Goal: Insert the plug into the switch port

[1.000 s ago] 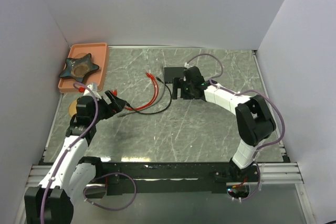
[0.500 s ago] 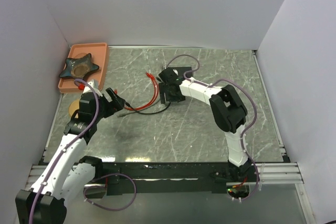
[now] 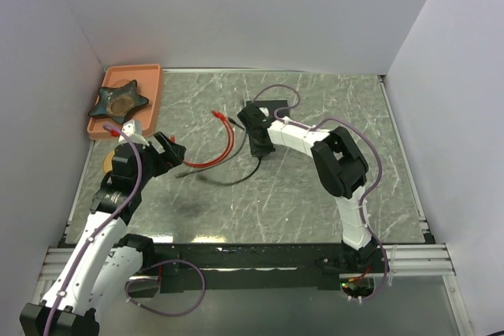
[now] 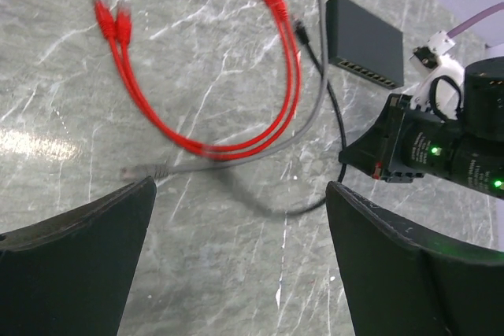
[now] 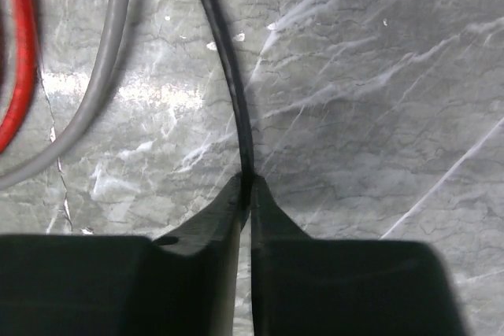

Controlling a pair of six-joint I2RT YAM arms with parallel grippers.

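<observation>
- Since a second earlier, the right arm has been swung leftward from beside the black box (image 4: 362, 35) and lowered over the black cable (image 5: 228, 60). The right gripper (image 5: 246, 188), spread before, is now clenched on that cable.
- That arm is stretched forward and left, its wrist bent down to the counter (image 3: 315, 194).
- The left arm is bent at the left side. The left gripper (image 4: 240, 194) is held released and empty above the counter, aimed at the cables.
- Two red cables (image 4: 197, 143) and a grey cable (image 4: 260, 151) lie looped between the two grippers, close beside the black cable.
- An orange tray (image 3: 154, 92) with a star-shaped dish (image 3: 118, 101) sits in the far left corner.
- The black cable's plug (image 4: 300, 31) lies on the counter just left of the box, farther along the cable than the gripped spot.
- The switch port (image 4: 368, 75) is one of a row on the box's side face; the plug is near but not inserted.
</observation>
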